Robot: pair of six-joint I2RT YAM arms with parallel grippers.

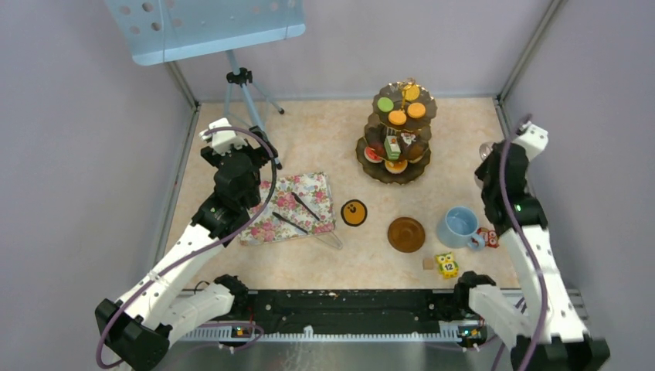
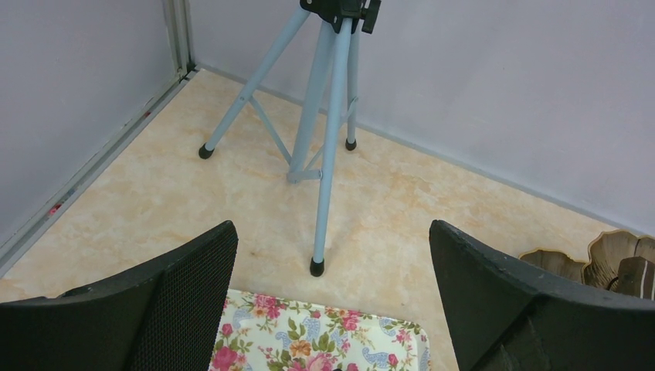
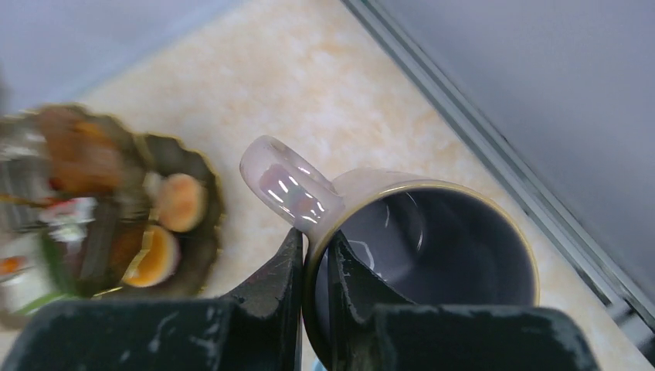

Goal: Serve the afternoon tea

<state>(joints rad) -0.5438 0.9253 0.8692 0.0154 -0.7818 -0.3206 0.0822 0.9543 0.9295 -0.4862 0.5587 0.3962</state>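
Note:
The dark three-tier stand [image 1: 395, 131] holds orange, green and red toy pastries at the back centre; it shows blurred in the right wrist view [image 3: 100, 201]. My right gripper [image 3: 315, 259] is shut on the rim of the grey mug [image 3: 432, 255], one finger inside and one outside, beside the handle. From above, that gripper [image 1: 490, 166] is near the right wall. The light blue cup [image 1: 460, 226] stands right of the brown saucer [image 1: 406, 234]. My left gripper [image 2: 332, 232] is open and empty over the far edge of the floral tray [image 2: 309, 332].
A pale blue tripod [image 1: 243, 93] stands at the back left, one foot just beyond the floral tray [image 1: 286, 207], which carries dark utensils [image 1: 305, 205]. A round orange and black coaster [image 1: 354, 212], a yellow owl block [image 1: 446, 264] and a small red item [image 1: 489, 237] lie near the front.

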